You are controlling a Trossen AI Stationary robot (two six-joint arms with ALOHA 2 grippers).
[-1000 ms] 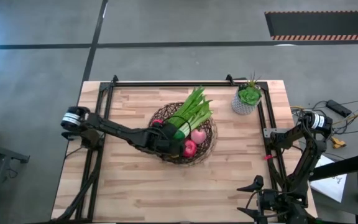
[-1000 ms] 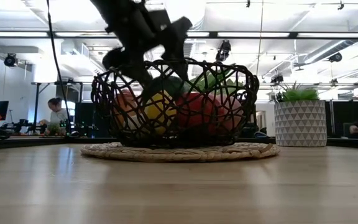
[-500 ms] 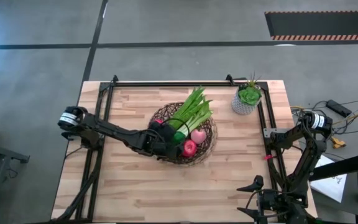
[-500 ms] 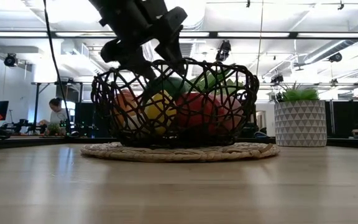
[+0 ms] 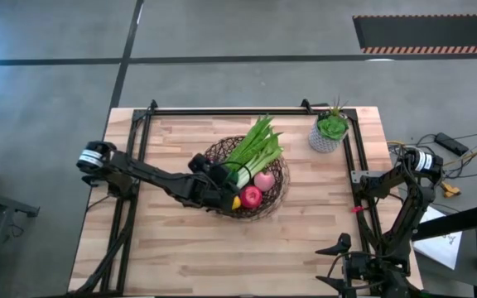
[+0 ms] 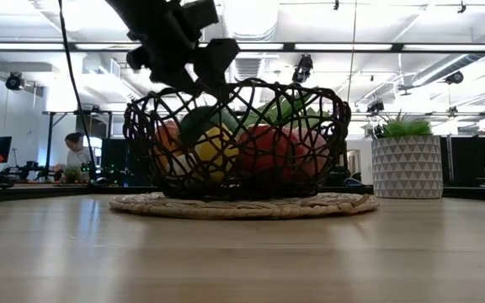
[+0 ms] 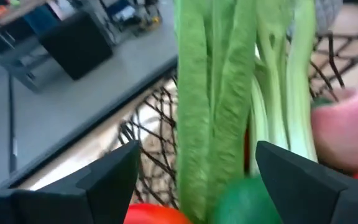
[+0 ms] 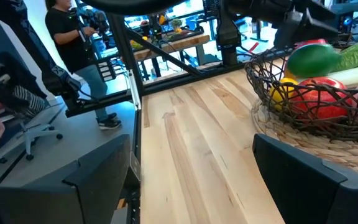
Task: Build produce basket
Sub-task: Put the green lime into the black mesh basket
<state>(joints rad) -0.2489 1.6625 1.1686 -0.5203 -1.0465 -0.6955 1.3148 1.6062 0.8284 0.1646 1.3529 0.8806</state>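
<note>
- While its fingers stand apart and empty, the left gripper [image 5: 219, 176] hovers over the left rim of the round dark woven-wire basket [image 5: 277, 197].
- Celery, lime, lemon and red fruits lie inside the basket, mid-surface.
- Right gripper [image 8: 191, 180] is parked over the table's front right part, fingers apart.

Both arms are dark, near-black machines built from slim links and rounded joint housings. The left arm [image 5: 151, 175], at centre left of the high view, has a drum-shaped shoulder joint with a pale grey band at the far left. The right arm [image 5: 400, 199], at the lower right of that frame, carries a similar pale-banded joint and a small red mark. Each wrist view shows 2 broad, matte black fingers [image 7: 114, 180] with angular, flat faces [image 8: 303, 180].
</note>
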